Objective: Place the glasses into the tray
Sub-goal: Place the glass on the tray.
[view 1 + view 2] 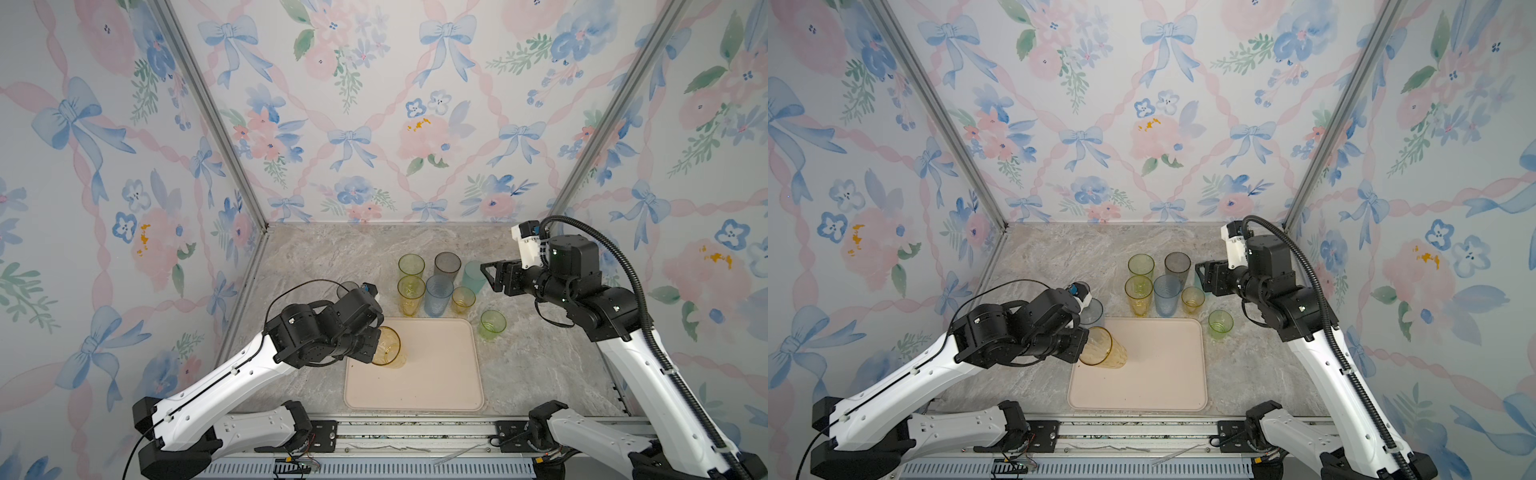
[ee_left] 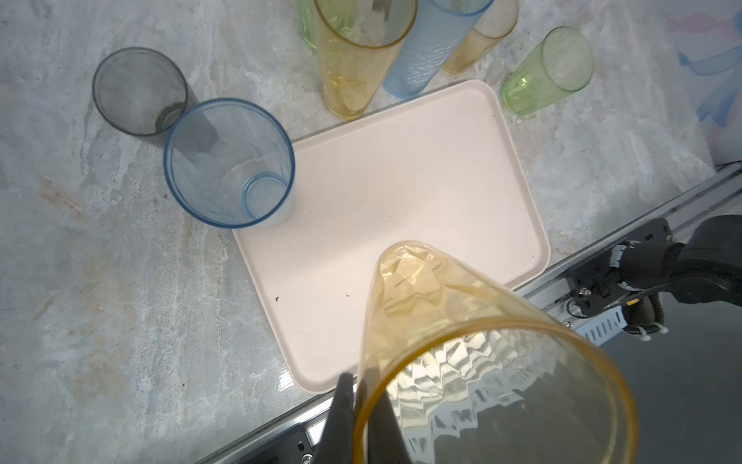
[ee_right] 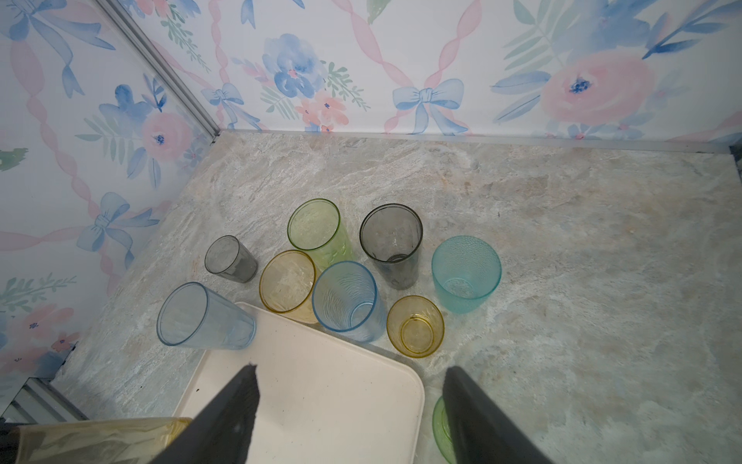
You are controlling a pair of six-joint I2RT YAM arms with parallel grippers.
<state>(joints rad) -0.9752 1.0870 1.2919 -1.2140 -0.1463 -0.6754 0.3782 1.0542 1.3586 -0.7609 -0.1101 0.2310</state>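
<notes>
With 12 o'clock set toward the back wall in the top views, the left claw is pinched on the rim of a tall amber faceted plastic tumbler, one finger inside the mouth and one outside. The tumbler hangs over the large flat cream-beige rectangular tray, toward 10 o'clock from the tray's centre. Its long axis is tilted rather than upright. The mouth faces the claw at 9 o'clock and the base leans away toward about 4 o'clock, over bare tray. Whether the base touches the tray floor cannot be told. A pale blue tumbler also stands in the tray, at its back-left corner.

The next move likely turns on that tilt: the base would need to come under the mouth before release, or the tumbler may fall on its side.

The right claw hangs with jaws wide and empty at about 1 o'clock from the tray, just beside a teal dimpled tumbler. The other glasses stand upright, all but the pale blue one on the marbled tabletop. A yellow-green tumbler, a smoky grey tumbler, a yellow tumbler, a ribbed blue tumbler and a short amber tumbler cluster along the tray's 12 o'clock edge. The pale blue tumbler and a short grey tumbler stand at 11 o'clock, nearer the left arm. A short green tumbler stands at 2 o'clock, nearer the right arm.
</notes>
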